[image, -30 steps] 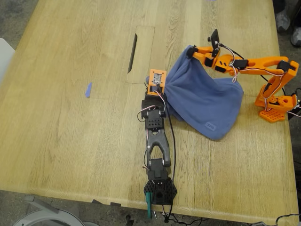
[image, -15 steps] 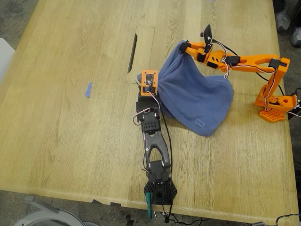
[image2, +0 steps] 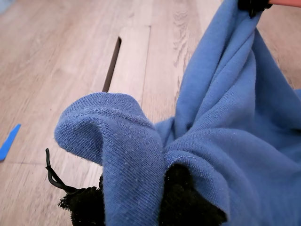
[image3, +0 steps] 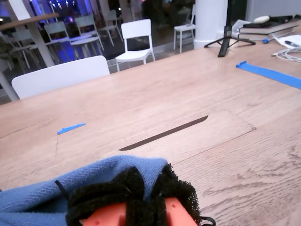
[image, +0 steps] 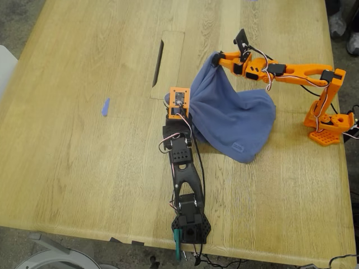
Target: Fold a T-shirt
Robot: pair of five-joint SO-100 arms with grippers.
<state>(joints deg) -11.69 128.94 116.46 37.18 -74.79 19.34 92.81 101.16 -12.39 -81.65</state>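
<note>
The slate-blue T-shirt [image: 235,117] hangs bunched between my two grippers, its lower part resting on the wooden table [image: 84,168]. A small print [image: 239,147] shows near its lower tip. My first gripper [image: 178,107], on the black arm, is shut on a fold of the shirt [image2: 211,141] at its edge on the exterior view's left; black foam pads [image2: 183,200] pinch the cloth. My second gripper [image: 216,58], on the orange arm, is shut on the shirt's top corner [image3: 47,197] and holds it above the table; its foam-padded fingers [image3: 131,188] clamp the fabric.
A dark cable slot [image: 159,63] in an inset panel lies just beyond the shirt. A tiny blue tape scrap [image: 105,106] lies on the exterior view's left. The orange arm's base [image: 328,126] stands near the table's right edge. White chairs [image3: 134,37] stand beyond the left edge.
Both grippers have carried the shirt toward the exterior view's left. The second gripper also rose slightly, and the shirt hangs more gathered between them.
</note>
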